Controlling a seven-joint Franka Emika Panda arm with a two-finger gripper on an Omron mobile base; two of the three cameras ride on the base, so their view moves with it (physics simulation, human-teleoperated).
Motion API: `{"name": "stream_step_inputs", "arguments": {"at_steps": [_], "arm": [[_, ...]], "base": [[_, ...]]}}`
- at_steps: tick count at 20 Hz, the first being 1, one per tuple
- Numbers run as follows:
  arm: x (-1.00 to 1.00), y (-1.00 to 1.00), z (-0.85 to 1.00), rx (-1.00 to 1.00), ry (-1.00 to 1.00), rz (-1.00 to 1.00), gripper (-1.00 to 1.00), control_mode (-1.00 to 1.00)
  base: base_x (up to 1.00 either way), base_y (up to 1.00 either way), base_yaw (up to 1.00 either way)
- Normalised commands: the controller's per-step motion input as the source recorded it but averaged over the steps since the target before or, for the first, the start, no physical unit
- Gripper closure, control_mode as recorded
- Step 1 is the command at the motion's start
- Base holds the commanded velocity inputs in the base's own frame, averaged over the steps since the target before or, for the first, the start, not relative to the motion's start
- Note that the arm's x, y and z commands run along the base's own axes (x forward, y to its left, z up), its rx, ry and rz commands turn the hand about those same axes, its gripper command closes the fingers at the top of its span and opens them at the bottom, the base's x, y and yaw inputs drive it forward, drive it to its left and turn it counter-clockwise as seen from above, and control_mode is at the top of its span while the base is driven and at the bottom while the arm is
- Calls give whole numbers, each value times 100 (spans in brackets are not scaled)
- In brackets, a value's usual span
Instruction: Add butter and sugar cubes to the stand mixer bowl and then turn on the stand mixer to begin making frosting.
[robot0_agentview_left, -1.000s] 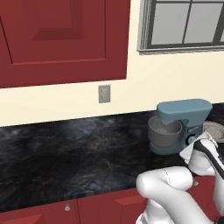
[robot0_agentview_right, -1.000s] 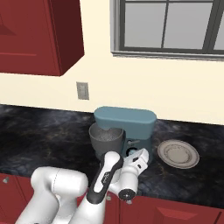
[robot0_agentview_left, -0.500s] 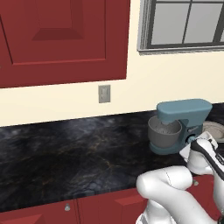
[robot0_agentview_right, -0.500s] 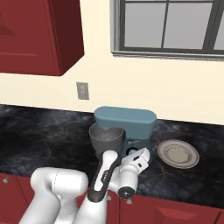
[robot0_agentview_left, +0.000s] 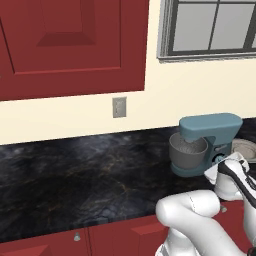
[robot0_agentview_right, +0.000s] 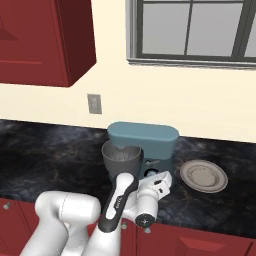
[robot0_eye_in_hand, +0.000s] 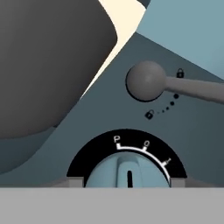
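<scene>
The gripper (robot0_agentview_right: 159, 183) is at the stand mixer (robot0_agentview_right: 145, 142) dial (robot0_eye_in_hand: 127, 172), apparently closed around it; the turn to switch on remains. Bowl (robot0_agentview_right: 121, 157) contents unclear.

Glossy white arm (robot0_agentview_right: 65, 212), dark joint bands

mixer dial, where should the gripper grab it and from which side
Grip the raised ridge across the dial, one finger on each flank, coming straight on at the column's face as the hand view looks. The stand mixer carries the dial low on its column, below the grey ball lever; the ridge gives flat sides for twisting.
</scene>
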Motion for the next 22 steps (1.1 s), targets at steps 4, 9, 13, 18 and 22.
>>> {"name": "stream_step_inputs", "arguments": {"at_steps": [4, 9, 13, 18, 22], "arm": [[-2, 0, 0, 23, 0, -1, 100, -100], [0, 0, 11, 27, 0, -3, 100, -100], [0, 0, 11, 31, 0, -3, 100, -100], [0, 0, 11, 30, 0, -3, 100, -100], [-1, 0, 19, 29, 0, -3, 100, -100]], "base": [[0, 0, 0], [0, 0, 0], [0, 0, 0], [0, 0, 0], [0, 0, 0]]}}
